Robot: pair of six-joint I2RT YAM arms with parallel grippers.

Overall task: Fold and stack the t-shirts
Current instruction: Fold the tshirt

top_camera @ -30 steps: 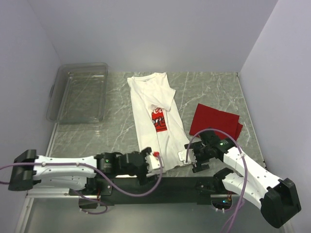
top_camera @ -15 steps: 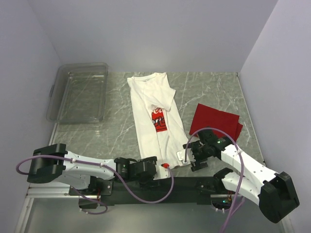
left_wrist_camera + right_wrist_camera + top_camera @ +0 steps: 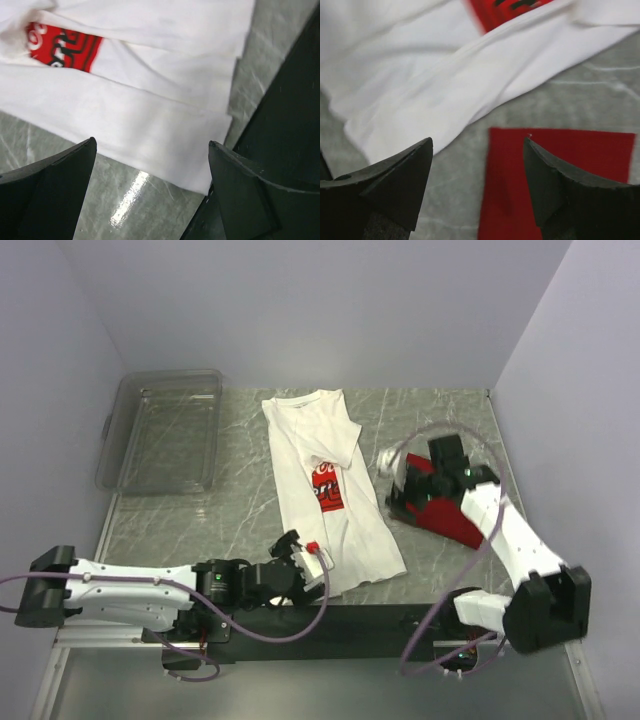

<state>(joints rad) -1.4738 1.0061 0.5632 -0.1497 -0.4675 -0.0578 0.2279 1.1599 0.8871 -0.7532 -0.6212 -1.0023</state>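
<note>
The white t-shirt lies lengthwise mid-table, sides folded in, its red chest print showing. My left gripper is open at the shirt's near-left hem corner. In the left wrist view the hem runs between the spread fingers, and nothing is gripped. To the right lies the folded red t-shirt, partly under my right arm. The right gripper hovers open over its left edge. In the right wrist view the red t-shirt and the white t-shirt lie below my open right gripper.
A clear plastic bin stands at the far left of the marble table. A black strip runs along the near edge, seen also as a dark band in the left wrist view. White walls close in the table.
The right arm swung from the white shirt's near-right hem to the far side, over the red shirt's left edge. The left gripper dipped toward the front edge, then returned to the near-left hem.
</note>
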